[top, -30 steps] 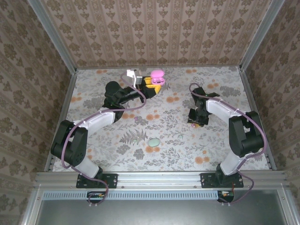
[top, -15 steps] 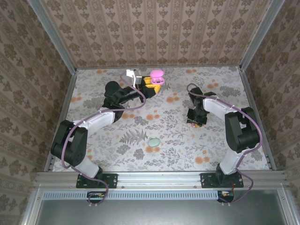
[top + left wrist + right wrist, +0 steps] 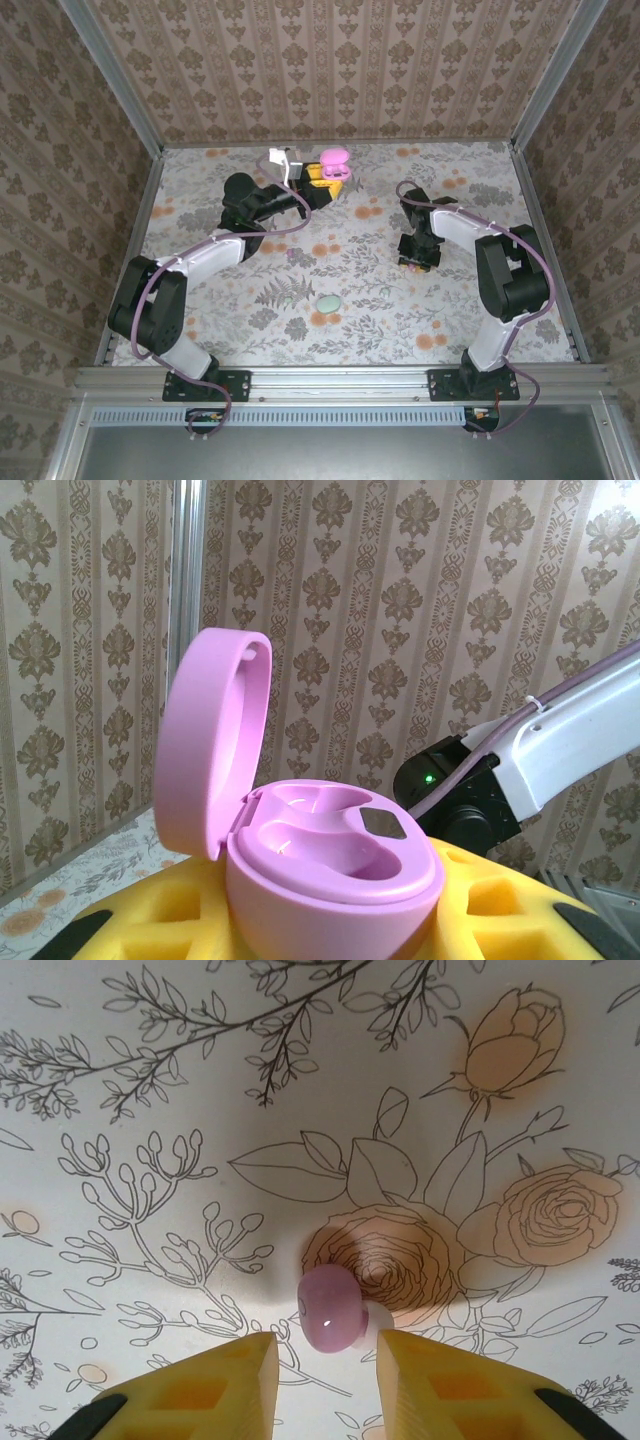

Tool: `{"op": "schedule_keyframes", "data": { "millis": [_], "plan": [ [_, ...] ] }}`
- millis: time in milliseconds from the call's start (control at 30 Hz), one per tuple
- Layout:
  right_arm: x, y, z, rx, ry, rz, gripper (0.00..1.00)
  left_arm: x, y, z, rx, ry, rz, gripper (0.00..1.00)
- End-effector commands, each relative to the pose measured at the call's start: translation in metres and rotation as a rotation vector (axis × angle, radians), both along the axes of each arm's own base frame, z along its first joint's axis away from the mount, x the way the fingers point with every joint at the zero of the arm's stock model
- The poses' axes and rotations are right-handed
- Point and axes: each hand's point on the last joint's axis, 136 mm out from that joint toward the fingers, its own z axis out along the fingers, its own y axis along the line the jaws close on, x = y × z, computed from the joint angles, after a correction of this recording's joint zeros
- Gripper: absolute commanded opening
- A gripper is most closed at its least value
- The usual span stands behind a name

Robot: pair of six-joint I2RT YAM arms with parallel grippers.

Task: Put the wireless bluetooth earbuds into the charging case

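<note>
My left gripper [image 3: 328, 176] is at the back of the table, shut on the pink charging case [image 3: 335, 160]. In the left wrist view the charging case [image 3: 335, 875] sits between the yellow fingers [image 3: 500, 900] with its lid up and both wells bare. My right gripper [image 3: 417, 260] points down at the table right of centre. In the right wrist view a pink earbud [image 3: 330, 1310] lies on the flowered tabletop between the tips of the right gripper [image 3: 328, 1342]. There is a narrow gap on each side, so the jaws are slightly open and not touching it.
A closed mint oval case [image 3: 328, 303] lies near the front centre. A tiny pinkish thing [image 3: 291, 254] lies left of centre, too small to identify. Patterned walls close in the table [image 3: 240, 330] on three sides, and the arm bases stand at the near edge.
The right arm's elbow has swung slightly left and its gripper has narrowed a little around the pink earbud. The left arm and the case have not moved.
</note>
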Motion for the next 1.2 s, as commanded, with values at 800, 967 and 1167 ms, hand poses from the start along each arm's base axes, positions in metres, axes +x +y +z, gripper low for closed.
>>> {"op": "schedule_keyframes", "data": {
  "millis": [800, 967, 1167],
  "plan": [
    [0.001, -0.007, -0.009, -0.069, 0.034, 0.029, 0.32, 0.004, 0.002, 0.001, -0.015, -0.001, 0.009, 0.32],
    [0.001, -0.011, -0.01, -0.094, 0.044, 0.035, 0.31, 0.005, 0.002, 0.003, -0.018, -0.002, 0.009, 0.32],
    [0.003, -0.012, -0.011, -0.101, 0.041, 0.043, 0.28, 0.005, 0.001, 0.004, -0.019, -0.001, 0.006, 0.32]
  ]
}}
